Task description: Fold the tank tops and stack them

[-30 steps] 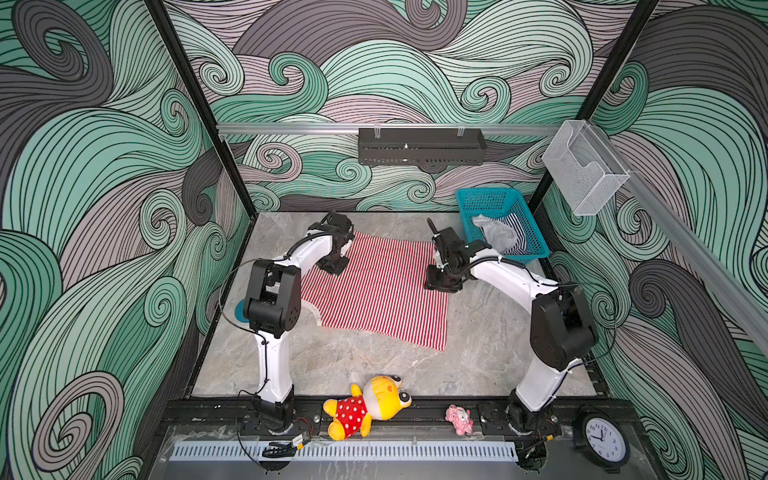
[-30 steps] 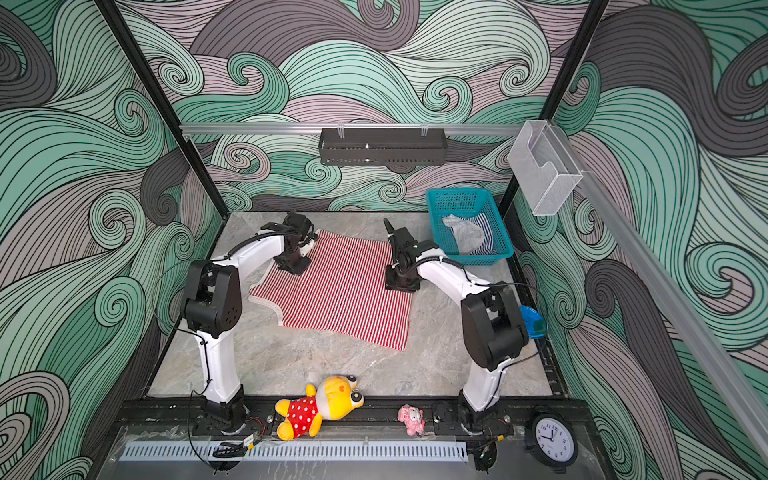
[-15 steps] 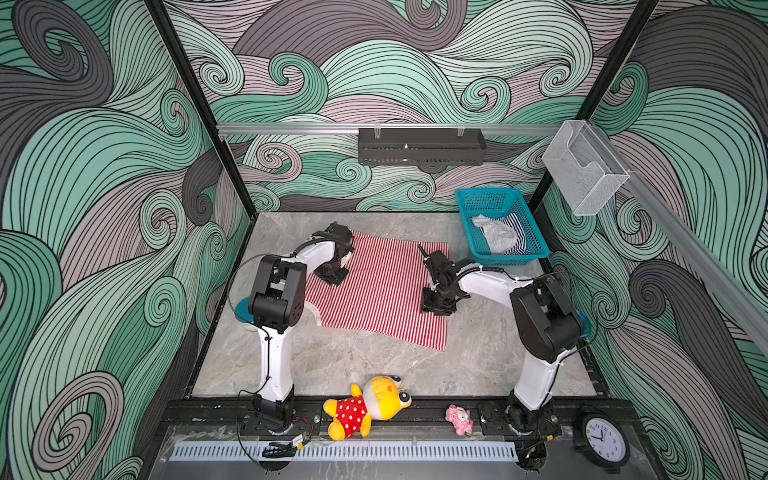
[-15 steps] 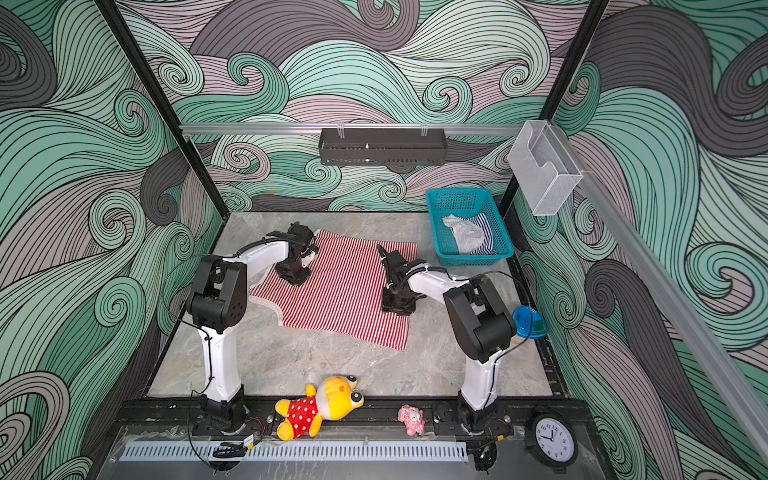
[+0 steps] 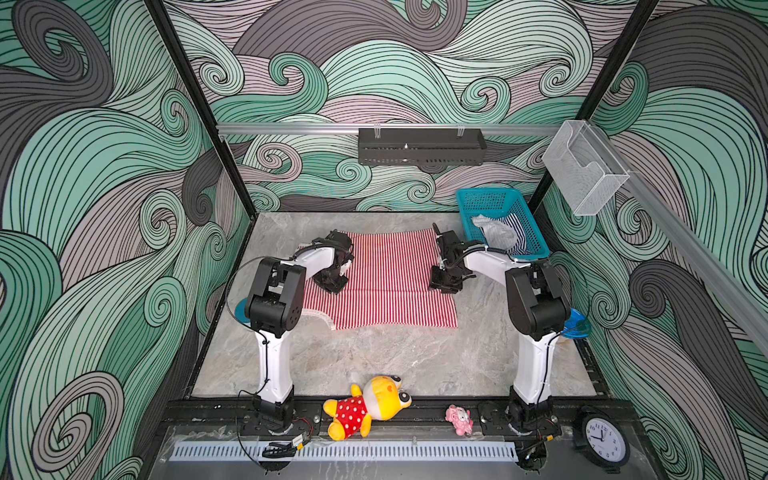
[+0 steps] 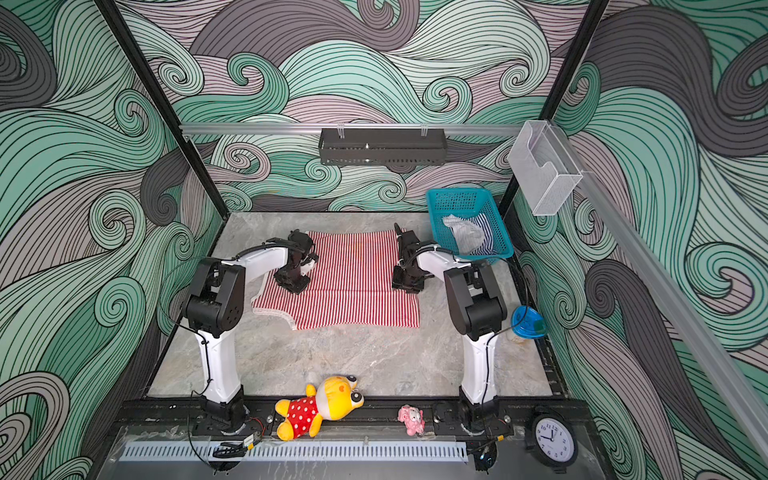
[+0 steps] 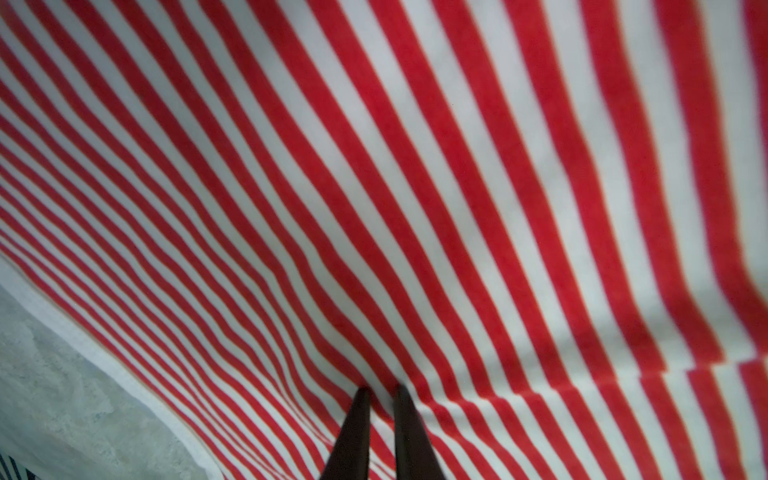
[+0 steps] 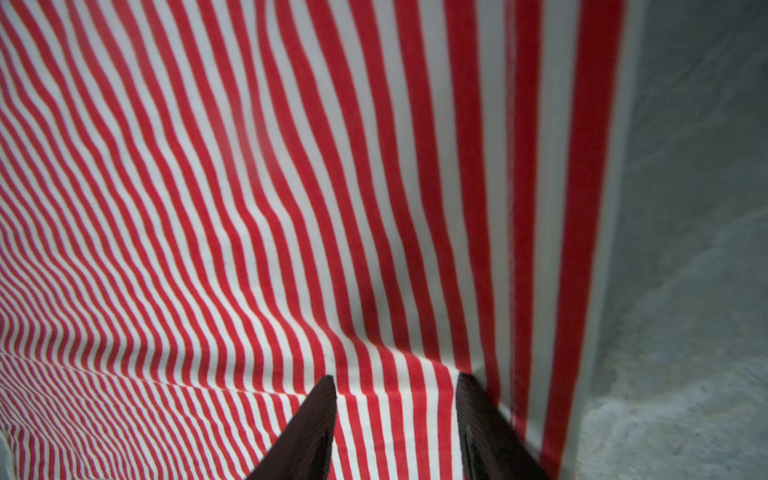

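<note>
The red-and-white tank top (image 5: 390, 286) lies spread on the marble table in both top views, its white-trimmed armhole at the near left. A crease runs across it from gripper to gripper. My left gripper (image 5: 332, 286) is down on its left part. In the left wrist view the jaws (image 7: 381, 390) are nearly together, with striped cloth under the tips. My right gripper (image 5: 444, 286) stands at the cloth's right edge. Its fingers (image 8: 397, 380) are apart and press on flat cloth at the crease. The navy-and-white tank top (image 5: 519, 239) lies crumpled in the teal basket (image 5: 469, 208).
The basket stands at the back right, just behind my right arm. A yellow plush toy (image 5: 368, 409) in a red dotted dress and a small pink toy (image 5: 459, 419) lie on the front rail, with a clock (image 5: 602, 442) at its right end. A blue dish (image 5: 577, 326) sits at the right edge.
Both grippers have moved down onto the red-and-white top. The cloth now lies squarer, its near right corner drawn in, and a crease shows between the grippers.
</note>
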You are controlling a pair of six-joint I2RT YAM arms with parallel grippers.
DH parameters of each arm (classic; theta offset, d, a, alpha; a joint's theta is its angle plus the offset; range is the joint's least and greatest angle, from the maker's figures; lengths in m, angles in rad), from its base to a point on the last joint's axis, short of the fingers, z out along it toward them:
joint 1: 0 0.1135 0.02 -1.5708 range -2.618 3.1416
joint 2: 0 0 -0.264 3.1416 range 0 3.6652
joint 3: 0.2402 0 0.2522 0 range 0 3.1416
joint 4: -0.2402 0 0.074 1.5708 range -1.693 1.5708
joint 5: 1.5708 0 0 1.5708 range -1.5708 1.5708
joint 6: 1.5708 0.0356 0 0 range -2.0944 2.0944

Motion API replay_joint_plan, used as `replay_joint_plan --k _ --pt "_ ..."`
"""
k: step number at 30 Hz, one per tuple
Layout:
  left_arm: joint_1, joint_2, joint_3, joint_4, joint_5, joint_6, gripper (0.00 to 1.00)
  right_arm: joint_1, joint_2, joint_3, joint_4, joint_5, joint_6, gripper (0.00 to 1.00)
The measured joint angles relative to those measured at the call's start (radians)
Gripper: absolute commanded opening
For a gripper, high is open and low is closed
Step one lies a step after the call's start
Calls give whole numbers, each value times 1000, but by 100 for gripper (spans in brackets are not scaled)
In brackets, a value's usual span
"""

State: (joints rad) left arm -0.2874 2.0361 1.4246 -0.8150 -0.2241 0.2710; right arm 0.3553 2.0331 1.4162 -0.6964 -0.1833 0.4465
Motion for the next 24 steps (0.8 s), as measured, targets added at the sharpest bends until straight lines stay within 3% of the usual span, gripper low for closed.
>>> replay_joint_plan --k 6,15,19,24 --pt "-2 -45 -31 -1 1 -14 21 42 -101 -80 -27 13 -5 64" --pt "-25 -258 -79 13 54 -5 26 85 -452 -291 -47 33 62 62" --pt "-97 -336 -214 38 40 32 26 81 -514 -440 -35 37 122 62" --pt "-205 -391 -387 68 35 60 36 75 -539 -577 9 21 205 61"
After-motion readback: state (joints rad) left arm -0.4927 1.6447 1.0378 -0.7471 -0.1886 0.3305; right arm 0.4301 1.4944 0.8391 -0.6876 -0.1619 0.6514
